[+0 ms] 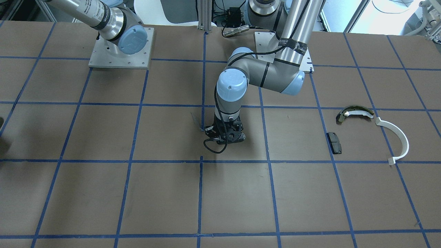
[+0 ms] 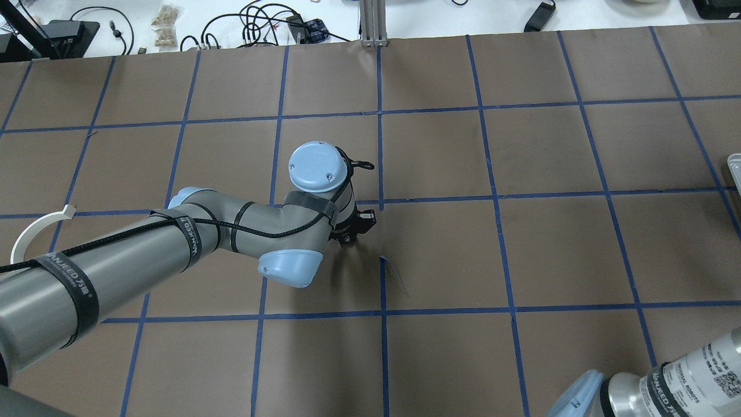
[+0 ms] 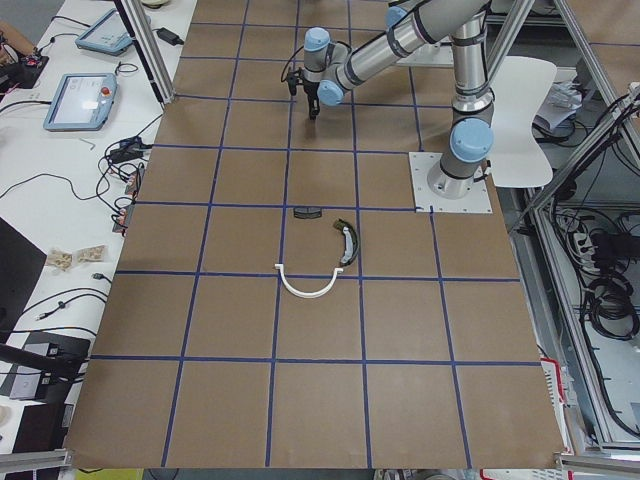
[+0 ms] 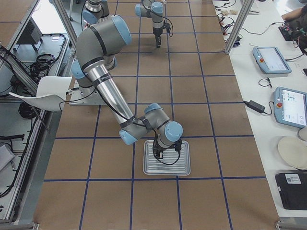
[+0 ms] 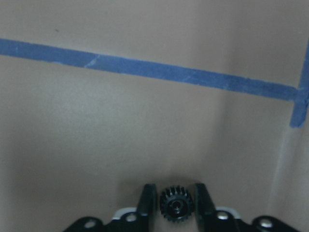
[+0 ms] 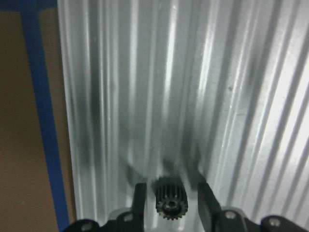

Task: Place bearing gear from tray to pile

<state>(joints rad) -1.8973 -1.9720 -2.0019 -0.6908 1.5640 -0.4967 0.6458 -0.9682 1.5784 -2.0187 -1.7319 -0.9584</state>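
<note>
My left gripper is low over the bare table near its middle, shut on a small black bearing gear. My right gripper is down in the ribbed metal tray. It is open, with a second black gear between its fingers and a gap on each side. The pile lies apart on the left arm's side: an olive-green curved shoe, a black pad and a white half-ring strip.
The tray sits near the table's end on my right side. Blue tape lines grid the brown table. My left arm's elbow hangs over the table between its base and the gripper.
</note>
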